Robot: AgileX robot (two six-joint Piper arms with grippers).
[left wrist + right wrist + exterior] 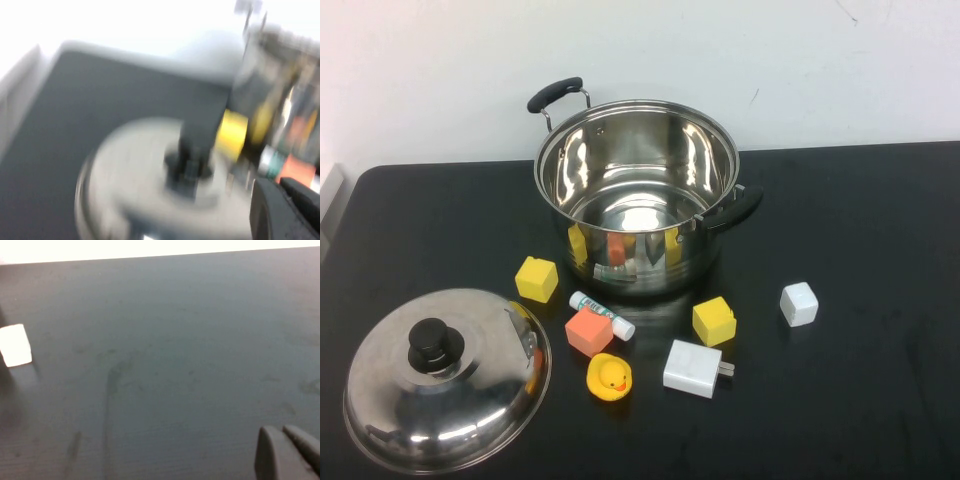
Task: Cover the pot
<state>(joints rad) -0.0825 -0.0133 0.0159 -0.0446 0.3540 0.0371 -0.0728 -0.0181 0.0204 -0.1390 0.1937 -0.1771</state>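
Observation:
The pot (638,195) is a large shiny steel stockpot with two black handles. It stands open and empty at the back middle of the black table. The domed steel lid (445,378) with a black knob lies at the front left. In the left wrist view the lid (140,185) is blurred, and the pot wall (270,75) shows beyond it. My left gripper (277,184) is shut and empty, beside and above the lid. My right gripper (280,430) is shut and empty over bare table. Neither arm shows in the high view.
Small things lie in front of the pot: two yellow blocks (536,279) (714,320), an orange block (589,331), a glue stick (602,314), a rubber duck (610,377), a white charger (694,368) and a white cube (799,303). The cube also shows in the right wrist view (16,345).

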